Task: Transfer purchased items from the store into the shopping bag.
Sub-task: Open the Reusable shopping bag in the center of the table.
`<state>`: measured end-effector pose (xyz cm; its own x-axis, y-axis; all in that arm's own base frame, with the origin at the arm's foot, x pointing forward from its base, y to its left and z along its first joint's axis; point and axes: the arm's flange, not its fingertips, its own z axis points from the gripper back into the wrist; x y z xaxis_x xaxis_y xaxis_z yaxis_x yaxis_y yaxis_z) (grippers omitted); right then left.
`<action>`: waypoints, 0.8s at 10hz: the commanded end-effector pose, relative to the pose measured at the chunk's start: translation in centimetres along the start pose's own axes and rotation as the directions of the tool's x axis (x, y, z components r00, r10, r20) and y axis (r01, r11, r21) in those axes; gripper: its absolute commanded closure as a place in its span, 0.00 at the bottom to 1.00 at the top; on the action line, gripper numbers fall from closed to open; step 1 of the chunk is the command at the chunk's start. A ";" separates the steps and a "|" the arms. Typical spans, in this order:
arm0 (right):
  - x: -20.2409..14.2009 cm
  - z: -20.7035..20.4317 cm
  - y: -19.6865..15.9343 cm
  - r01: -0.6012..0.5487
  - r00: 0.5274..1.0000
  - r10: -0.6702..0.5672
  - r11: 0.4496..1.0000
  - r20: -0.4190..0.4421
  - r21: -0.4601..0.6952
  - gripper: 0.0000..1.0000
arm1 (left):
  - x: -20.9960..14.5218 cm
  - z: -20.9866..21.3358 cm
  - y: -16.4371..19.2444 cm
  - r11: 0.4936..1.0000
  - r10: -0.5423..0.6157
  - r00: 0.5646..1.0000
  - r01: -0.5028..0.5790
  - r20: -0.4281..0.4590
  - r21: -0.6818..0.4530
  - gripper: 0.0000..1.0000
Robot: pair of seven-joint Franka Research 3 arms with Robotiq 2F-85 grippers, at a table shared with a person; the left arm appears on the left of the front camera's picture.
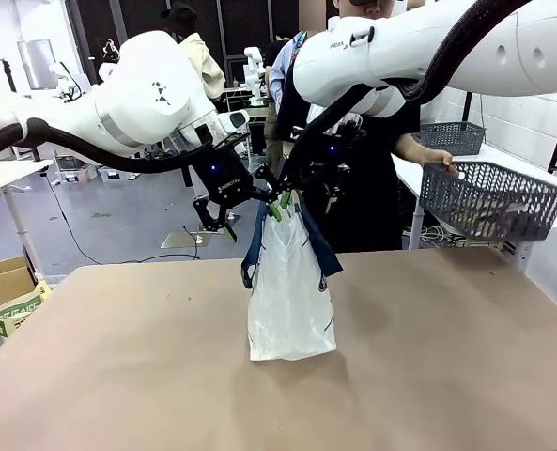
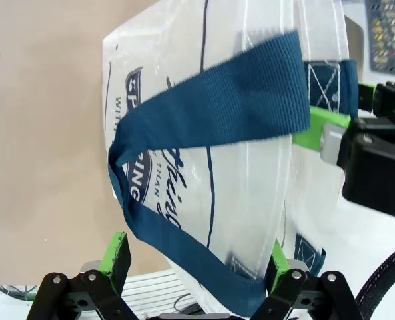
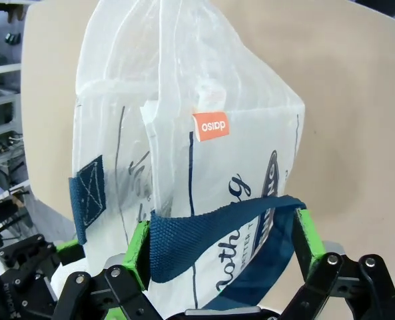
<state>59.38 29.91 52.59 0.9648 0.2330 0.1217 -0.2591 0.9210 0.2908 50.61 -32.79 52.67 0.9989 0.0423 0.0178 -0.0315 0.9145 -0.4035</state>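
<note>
The translucent clear plastic shopping bag with navy strap handles point(image 1: 290, 301) stands upright at the middle of the brown surface point(image 1: 118, 366). The 2 grippers meet at its top: the left gripper point(image 2: 197, 250) is wide, astride 1 strap, and the right gripper point(image 3: 220, 233) is wide, astride the other. Beyond the far right corner, a person's hand point(image 1: 440, 160) holds the dark grey slotted plastic basket point(image 1: 489, 197).

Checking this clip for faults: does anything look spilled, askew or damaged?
Nothing stands out. The bag stands upright on the table; the left gripper and right gripper are open, a blue strap crossing each. The person's hand holds the basket at the far right; no spill on the table.
</note>
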 end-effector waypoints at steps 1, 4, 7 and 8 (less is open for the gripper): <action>0.5 0.1 0.1 0.002 1.000 -0.001 0.999 -0.025 0.036 0.00 | 0.4 -0.5 0.2 0.999 0.035 0.999 -0.035 0.042 0.000 0.00; 0.0 0.0 0.0 0.001 1.000 -0.001 1.000 -0.002 0.004 0.00 | 0.4 -0.2 0.1 1.000 0.005 1.000 -0.005 0.013 -0.006 0.00; -0.1 0.1 0.2 0.016 1.000 -0.016 1.000 -0.012 0.010 0.19 | 0.2 -0.2 0.3 0.999 0.054 0.998 -0.054 0.036 0.001 0.30; -0.3 0.1 0.3 0.014 1.000 -0.014 1.000 -0.018 0.019 0.39 | -0.1 0.0 0.5 0.998 0.055 0.998 -0.055 0.041 0.000 0.50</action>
<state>59.34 30.08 52.61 0.9656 0.2328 0.1158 -0.2573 0.9191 0.2983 51.16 -32.70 52.37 0.9972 0.0686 0.0291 -0.0506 0.9098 -0.4120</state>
